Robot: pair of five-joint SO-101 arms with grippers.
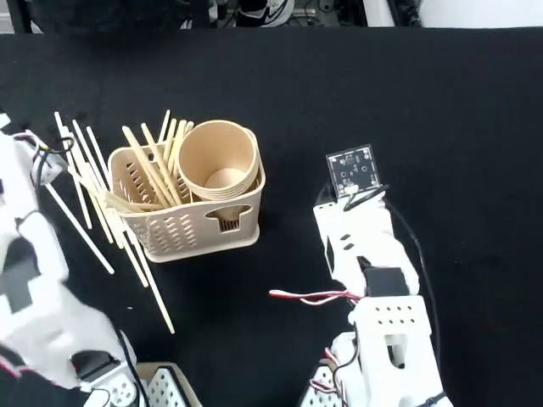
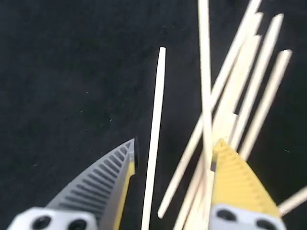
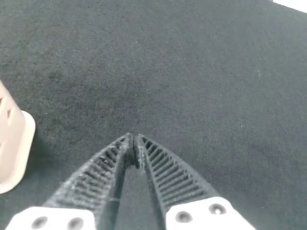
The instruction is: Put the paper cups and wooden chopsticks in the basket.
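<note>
A beige slotted basket (image 1: 191, 222) stands left of centre, with stacked paper cups (image 1: 218, 161) upright in it and several wooden chopsticks (image 1: 157, 161) leaning beside them. More loose chopsticks (image 1: 93, 203) lie fanned on the black table just left of the basket. My left gripper (image 2: 175, 149) is open just above these. A single chopstick (image 2: 154, 139) runs between its fingers, and a cluster of chopsticks (image 2: 249, 91) lies by the yellow-tipped finger (image 2: 230, 172). My right gripper (image 3: 133, 142) is shut on nothing over bare table, right of the basket's corner (image 3: 12, 143).
The left arm (image 1: 25, 271) stands at the table's left edge and the right arm (image 1: 369, 254) at centre right. Black cloth (image 1: 407, 93) covers the whole table. A perforated beige box (image 1: 165, 386) sits at the front edge.
</note>
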